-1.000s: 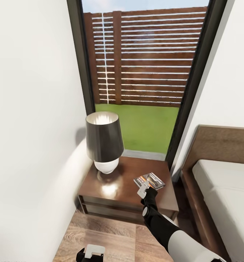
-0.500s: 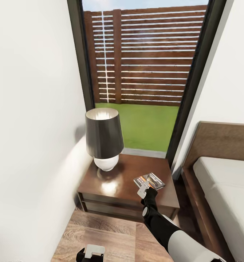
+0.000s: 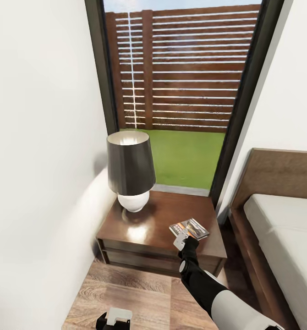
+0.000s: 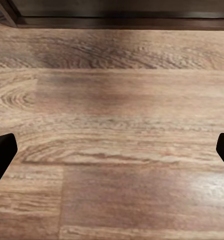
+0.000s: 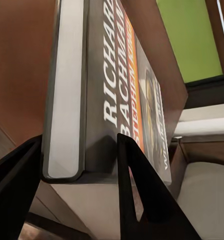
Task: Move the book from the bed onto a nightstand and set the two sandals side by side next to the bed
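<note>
Dark-brown nightstand (image 3: 149, 229) had the book (image 3: 189, 228) held above its four o'clock corner, the right pincer (image 3: 181, 239) clamping it; the left pincer (image 4: 112, 150) gaped.

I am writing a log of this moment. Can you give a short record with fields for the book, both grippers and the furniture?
book: over the nightstand's right front part, held by its edge
right gripper: shut on book
left gripper: open, over the floor
nightstand: under the window, left of the bed
lamp: on nightstand, back left
sandals: not seen
</note>
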Available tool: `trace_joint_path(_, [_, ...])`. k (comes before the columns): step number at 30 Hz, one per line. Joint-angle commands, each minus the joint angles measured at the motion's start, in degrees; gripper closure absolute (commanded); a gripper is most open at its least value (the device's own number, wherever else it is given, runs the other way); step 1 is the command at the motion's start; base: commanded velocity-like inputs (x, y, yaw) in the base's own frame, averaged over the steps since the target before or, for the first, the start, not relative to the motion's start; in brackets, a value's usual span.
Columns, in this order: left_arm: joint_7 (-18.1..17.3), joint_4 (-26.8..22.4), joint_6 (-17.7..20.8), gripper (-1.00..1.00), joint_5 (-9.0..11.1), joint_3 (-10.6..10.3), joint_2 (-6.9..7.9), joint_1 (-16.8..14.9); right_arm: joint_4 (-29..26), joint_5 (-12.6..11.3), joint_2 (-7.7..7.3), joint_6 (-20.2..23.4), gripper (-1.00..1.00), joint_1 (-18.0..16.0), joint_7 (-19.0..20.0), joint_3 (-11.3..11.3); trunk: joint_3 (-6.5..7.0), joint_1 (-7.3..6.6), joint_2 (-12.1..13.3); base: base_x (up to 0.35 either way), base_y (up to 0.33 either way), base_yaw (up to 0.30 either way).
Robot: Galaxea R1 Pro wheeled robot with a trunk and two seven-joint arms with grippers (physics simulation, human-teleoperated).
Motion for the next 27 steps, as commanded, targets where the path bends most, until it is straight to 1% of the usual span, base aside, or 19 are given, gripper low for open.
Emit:
trace_joint_path(1, [0.28,0.04,-0.16,-1.00,0.33,-0.50,-0.01,-0.03,0.00,0.37,-0.02,0.53,1.00,-0.05,-0.12,0.31,-0.05,-0.01,-0.02,0.000,0.000,0.000])
trace_joint_path(11, [0.32,0.04,-0.12,-1.00,0.35,-0.50,-0.02,-0.04,0.00,0.37,-0.10,0.50,1.00,-0.05,-0.13,0.31,-0.05,-0.01,-0.02,0.012,0.000,0.000])
trace_joint_path(14, [0.31,0.04,-0.10,-1.00,0.37,-0.50,-0.06,-0.02,0.00,0.37,-0.11,0.49,1.00,-0.05,-0.13,0.31,-0.05,-0.01,-0.02,0.189,0.000,0.000])
trace_joint_path(21, [0.35,0.04,-0.08,-1.00,0.41,-0.50,-0.10,-0.03,0.00,0.37,-0.11,0.35,1.00,-0.05,-0.13,0.31,-0.05,-0.01,-0.02,0.303,0.000,0.000])
trace_joint_path(27, [0.28,0.04,-0.08,-1.00,0.41,-0.50,-0.10,-0.04,0.00,0.37,-0.11,0.45,1.00,-0.05,-0.13,0.31,-0.05,-0.01,-0.02,0.071,0.000,0.000])
